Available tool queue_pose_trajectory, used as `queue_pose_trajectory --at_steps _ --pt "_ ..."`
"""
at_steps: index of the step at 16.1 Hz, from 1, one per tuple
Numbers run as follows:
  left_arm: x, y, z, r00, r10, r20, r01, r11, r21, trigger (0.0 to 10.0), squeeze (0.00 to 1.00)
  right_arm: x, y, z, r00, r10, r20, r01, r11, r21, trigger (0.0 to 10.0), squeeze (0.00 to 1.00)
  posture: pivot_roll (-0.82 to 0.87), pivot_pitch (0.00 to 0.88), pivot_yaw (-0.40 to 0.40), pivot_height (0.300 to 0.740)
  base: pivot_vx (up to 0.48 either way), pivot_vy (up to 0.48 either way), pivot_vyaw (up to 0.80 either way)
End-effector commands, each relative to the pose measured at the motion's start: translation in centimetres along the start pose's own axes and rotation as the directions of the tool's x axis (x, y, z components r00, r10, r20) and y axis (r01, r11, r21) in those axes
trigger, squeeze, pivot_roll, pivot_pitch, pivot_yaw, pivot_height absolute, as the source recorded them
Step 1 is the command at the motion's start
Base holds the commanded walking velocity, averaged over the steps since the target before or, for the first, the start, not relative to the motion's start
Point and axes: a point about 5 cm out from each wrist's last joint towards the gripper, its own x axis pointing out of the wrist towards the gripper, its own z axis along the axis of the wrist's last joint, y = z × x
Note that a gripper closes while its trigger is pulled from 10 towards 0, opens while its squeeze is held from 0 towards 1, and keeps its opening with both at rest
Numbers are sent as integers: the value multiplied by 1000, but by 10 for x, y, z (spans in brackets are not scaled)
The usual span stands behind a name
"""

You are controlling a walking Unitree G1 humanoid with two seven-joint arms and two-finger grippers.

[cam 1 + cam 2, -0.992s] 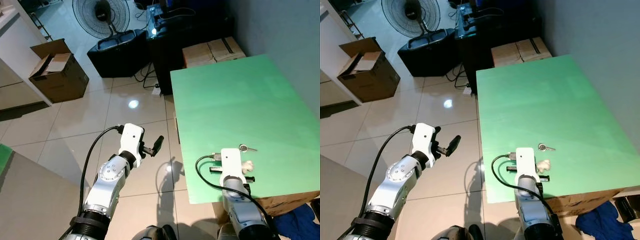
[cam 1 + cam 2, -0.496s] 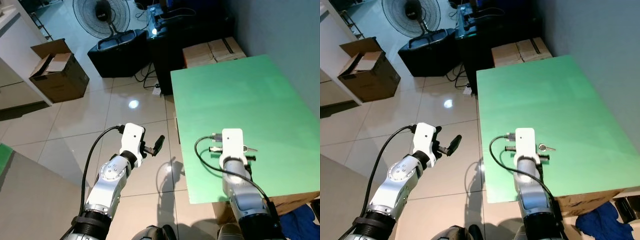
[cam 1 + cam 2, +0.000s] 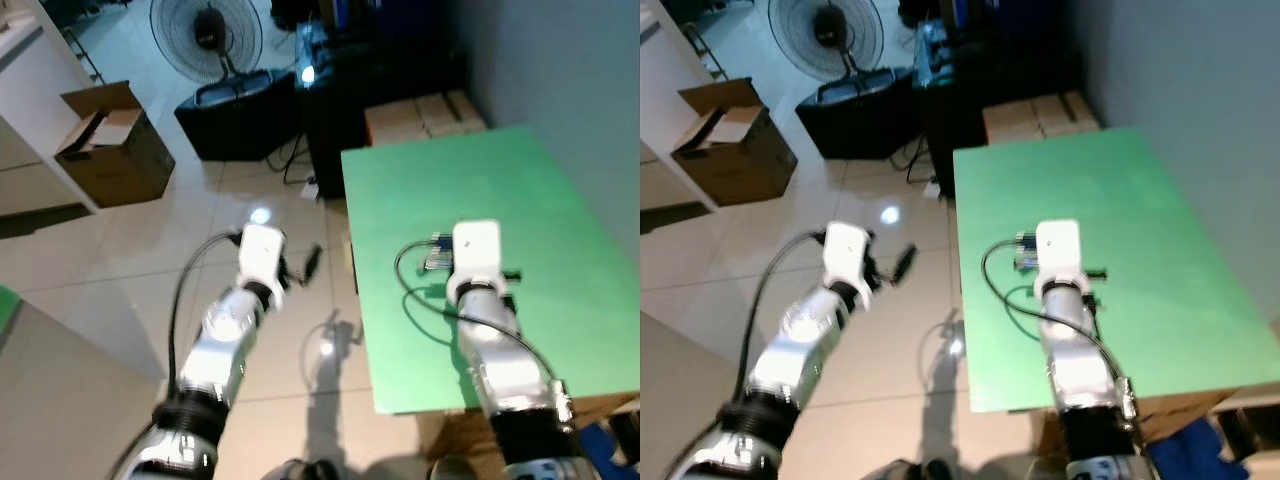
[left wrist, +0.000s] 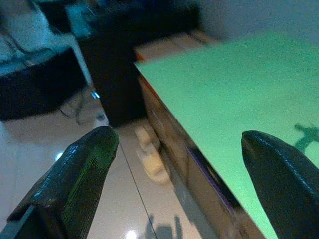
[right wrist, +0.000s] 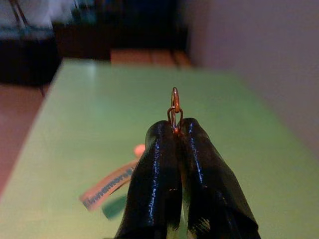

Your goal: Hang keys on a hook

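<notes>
**Green bench, keys pinched in the right pincer**

Green bench (image 3: 560, 200) runs up the right of the head views, and the right arm reaches out over it. In its wrist view the right pincer (image 5: 175, 130) has both black fingers pressed together on the keys (image 5: 174, 107), a small metal ring poking out just above the tips. A paper tag (image 5: 107, 191) with blurred print hangs off beside the fingers, above the bench top. The left pincer (image 4: 177, 172) hovers over the tiled floor (image 3: 150, 260) just off the bench's left edge, fingers spread wide and gripping nothing. Farther back stand a fan (image 3: 205, 35), a cardboard box (image 3: 105, 140) and dark furniture (image 3: 330, 90)
</notes>
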Motion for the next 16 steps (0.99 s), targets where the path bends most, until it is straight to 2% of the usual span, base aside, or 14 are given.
queue_pose_trajectory --at_steps 1,3,6,7,9,11,12,13,14,15,16 --pt "-2 13 0 998 57 2 -57 998 -4 10000 0 1 5 13 998 29 57 -31 999 21 0 0 -226 0 160 740 0 0 0" --pt "-2 25 1 993 120 12 -120 993 -9 10000 0 0 2 16 995 57 85 -59 998 16 0 0 -200 0 125 740 0 0 0" --pt "-11 55 1 967 253 24 -252 967 -34 10000 0 -13 -4 9 986 109 128 -112 994 13 0 0 -146 0 79 740 0 0 0" --pt "-16 65 1 956 293 26 -292 956 -40 10000 0 -15 -6 3 986 112 124 -116 993 23 0 0 -135 0 71 740 0 0 0" --pt "-34 87 -10 920 391 -8 -389 913 -120 10000 0 -16 -1 -14 984 143 104 -147 989 35 0 0 -125 0 53 740 0 0 0" --pt "-43 86 -28 909 415 -52 -418 896 -150 10000 0 -13 6 -26 978 194 78 -194 981 4 0 0 -132 0 15 740 0 0 0" --pt "-45 77 -41 911 405 -82 -413 894 -171 10000 0 -12 6 -36 974 225 42 -225 974 -7 0 0 -140 0 -26 740 0 0 0" --pt "-47 58 -61 917 375 -135 -397 893 -214 10000 0 -12 2 -51 966 258 -26 -259 966 -26 0 0 -151 0 -51 740 0 0 0" --pt "-47 54 -63 919 369 -141 -392 893 -222 10000 0 -13 1 -53 964 263 -29 -264 964 -32 0 0 -151 0 -51 740 0 0 0" --pt "-47 42 -70 927 339 -159 -369 899 -235 10000 0 -12 -3 -53 965 261 -32 -262 964 -31 0 0 -160 0 -43 740 0 0 0" --pt "-47 37 -71 931 326 -163 -357 903 -237 10000 0 -11 -4 -50 966 259 -20 -259 965 -28 0 0 -164 0 -39 740 0 0 0"
